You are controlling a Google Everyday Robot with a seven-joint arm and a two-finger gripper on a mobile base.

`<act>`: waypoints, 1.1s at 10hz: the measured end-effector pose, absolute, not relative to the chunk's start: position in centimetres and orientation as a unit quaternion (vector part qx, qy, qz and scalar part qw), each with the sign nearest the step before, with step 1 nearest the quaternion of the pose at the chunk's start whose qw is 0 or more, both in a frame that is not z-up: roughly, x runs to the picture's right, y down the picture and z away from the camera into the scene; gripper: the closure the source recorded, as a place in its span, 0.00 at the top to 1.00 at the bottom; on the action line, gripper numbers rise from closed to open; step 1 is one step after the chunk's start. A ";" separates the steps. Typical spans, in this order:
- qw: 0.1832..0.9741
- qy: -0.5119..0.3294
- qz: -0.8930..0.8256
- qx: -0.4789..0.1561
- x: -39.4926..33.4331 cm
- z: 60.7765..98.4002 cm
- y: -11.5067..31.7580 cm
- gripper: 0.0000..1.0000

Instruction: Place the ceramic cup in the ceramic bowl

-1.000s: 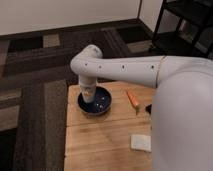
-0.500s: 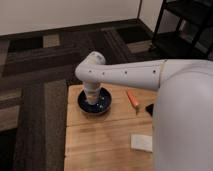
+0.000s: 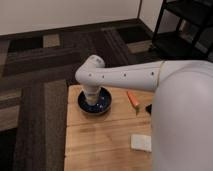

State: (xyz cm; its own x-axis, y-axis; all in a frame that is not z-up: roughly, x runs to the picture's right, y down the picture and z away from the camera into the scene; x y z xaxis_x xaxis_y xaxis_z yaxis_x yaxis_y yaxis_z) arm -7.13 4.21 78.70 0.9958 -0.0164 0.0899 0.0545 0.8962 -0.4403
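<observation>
The dark-blue ceramic bowl [image 3: 95,105] sits on the wooden table [image 3: 100,140] near its far left side. My gripper [image 3: 91,95] hangs straight down over the bowl from the white arm's wrist. A pale cylinder below the wrist, likely the cream ceramic cup [image 3: 91,96], hangs above the bowl. The wrist hides the gripper itself and the cup's top.
An orange carrot-like object [image 3: 133,98] lies right of the bowl. A flat pale square pad [image 3: 141,142] lies near the table's front right. A small dark object [image 3: 148,107] sits by my arm. A black shelf [image 3: 185,30] stands at the back right. Patterned carpet surrounds the table.
The wrist has dropped lower over the bowl, and the pale cup under it is still above the bowl.
</observation>
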 end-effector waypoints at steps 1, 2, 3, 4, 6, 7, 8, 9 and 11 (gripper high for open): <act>0.973 -0.042 -0.018 -0.227 -7.1 78.7 4.2 0.05; 0.973 -0.042 -0.018 -0.227 -7.1 78.7 4.2 0.16; 0.973 -0.042 -0.018 -0.227 -7.1 78.7 4.2 0.28; 0.973 -0.042 -0.018 -0.227 -7.1 78.7 4.2 0.36; 0.973 -0.042 -0.018 -0.228 -7.1 78.7 4.3 0.59; 0.973 -0.042 -0.018 -0.228 -7.1 78.7 4.3 0.68; 0.973 -0.042 -0.018 -0.228 -7.1 78.7 4.3 0.78; 0.973 -0.041 -0.017 -0.229 -7.1 78.7 4.2 0.80; 0.972 -0.033 -0.016 -0.231 -6.8 78.3 3.8 0.80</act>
